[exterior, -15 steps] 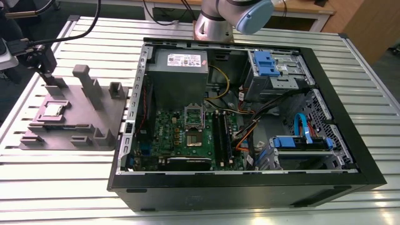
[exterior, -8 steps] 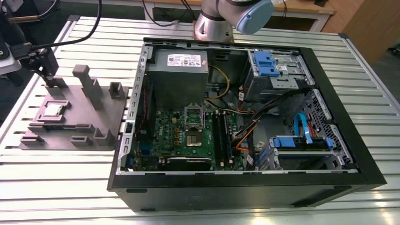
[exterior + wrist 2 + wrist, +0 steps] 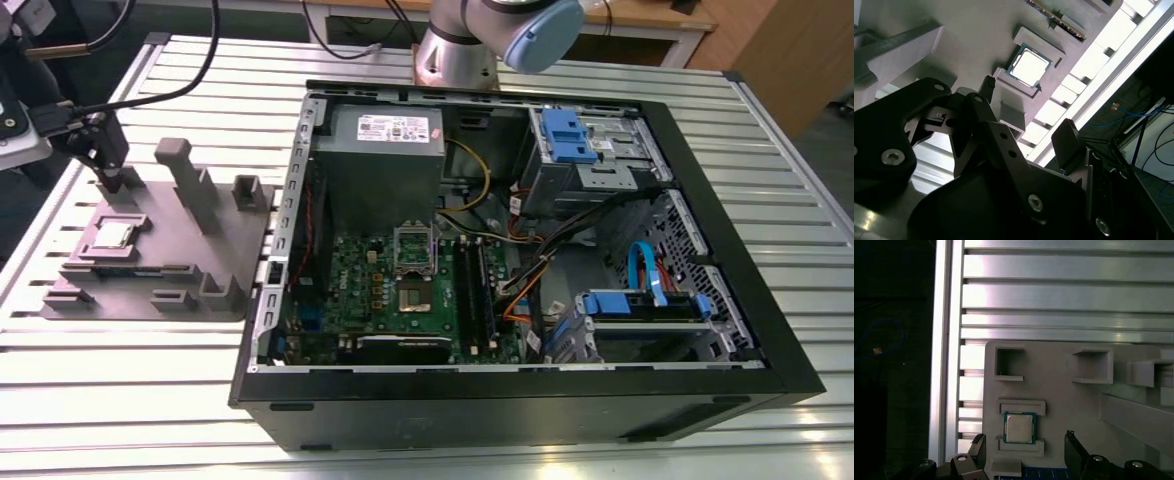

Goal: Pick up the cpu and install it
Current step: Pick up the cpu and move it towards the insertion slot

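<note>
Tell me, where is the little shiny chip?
The cpu lies on the grey plate, at the exterior view's left, outside the computer case.

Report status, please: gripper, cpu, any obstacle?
Gripper open, empty, over the grey plate. Cpu lies flat in its recess on the plate, untouched. Nothing lies on top of it.

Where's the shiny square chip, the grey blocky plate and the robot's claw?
small silvery square cpu (image 3: 1020, 428), first wrist view, metal top
large grey plastic plate (image 3: 1054, 390), first wrist view, bare surface
black gripper (image 3: 1024, 434), first wrist view, midway between fingertips
</note>
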